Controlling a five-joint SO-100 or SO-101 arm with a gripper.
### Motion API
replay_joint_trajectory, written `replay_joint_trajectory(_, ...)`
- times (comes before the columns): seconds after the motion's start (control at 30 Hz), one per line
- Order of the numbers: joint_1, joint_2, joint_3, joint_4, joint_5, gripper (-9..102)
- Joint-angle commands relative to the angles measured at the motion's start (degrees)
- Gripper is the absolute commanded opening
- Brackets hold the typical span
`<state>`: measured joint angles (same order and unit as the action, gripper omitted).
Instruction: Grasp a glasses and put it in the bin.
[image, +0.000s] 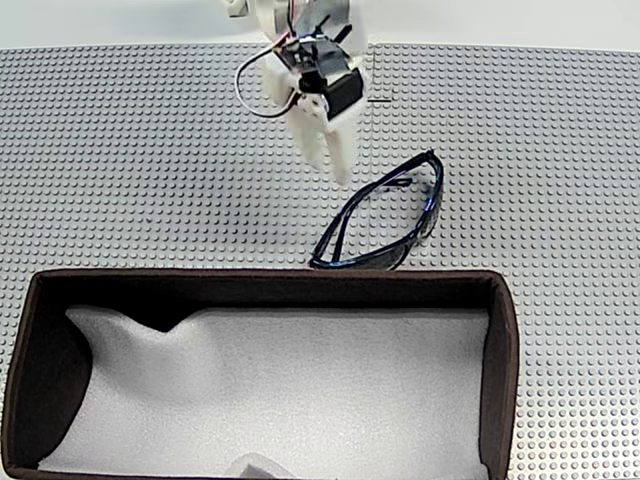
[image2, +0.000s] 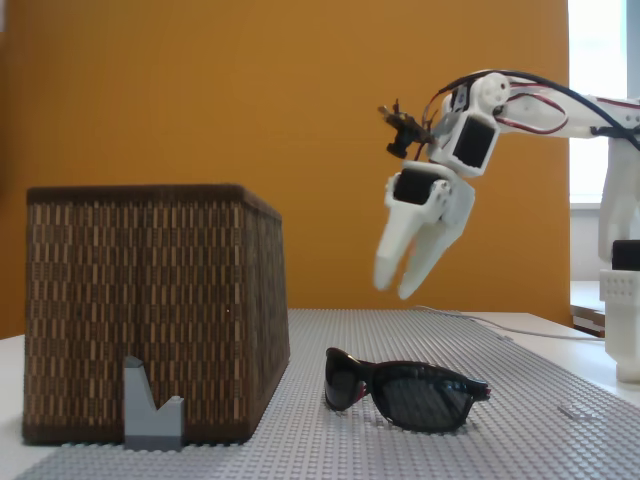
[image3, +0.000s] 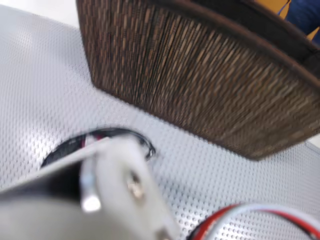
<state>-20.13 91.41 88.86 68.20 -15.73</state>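
Going left to right in the side fixed view, we see the bin (image2: 150, 310) with nothing yet placed in it, then the glasses (image2: 405, 390) lying on the studded bench (image2: 520, 400) just beside its wall. Above them hangs our pincer (image2: 405, 280), fingers slightly parted and empty. Grasp, lift and drop all remain.

Three cameras are watching one studded mat (image: 120, 150).
One is looking down, one from table height sideways, both sharing the bin (image: 500, 340); the wrist one is looking closely.
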Motion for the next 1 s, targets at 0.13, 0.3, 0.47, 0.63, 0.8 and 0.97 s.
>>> replay_joint_trajectory(0.13,-2.6,-6.9,-5.6,0.0,0.1,32)
replay_joint_trajectory(0.3,-3.5,-10.7,-5.8,-2.4,0.3,36)
replay_joint_trajectory(0.47,-3.9,-14.9,-8.1,-4.0,0.4,36)
replay_joint_trajectory(0.63,-4.1,-19.7,-12.0,-4.2,0.2,36)
replay_joint_trajectory(0.8,-4.8,-26.0,-19.5,-3.1,-0.1,36)
replay_joint_trajectory(0.97,-4.7,-28.6,-22.6,-3.0,-0.1,6)
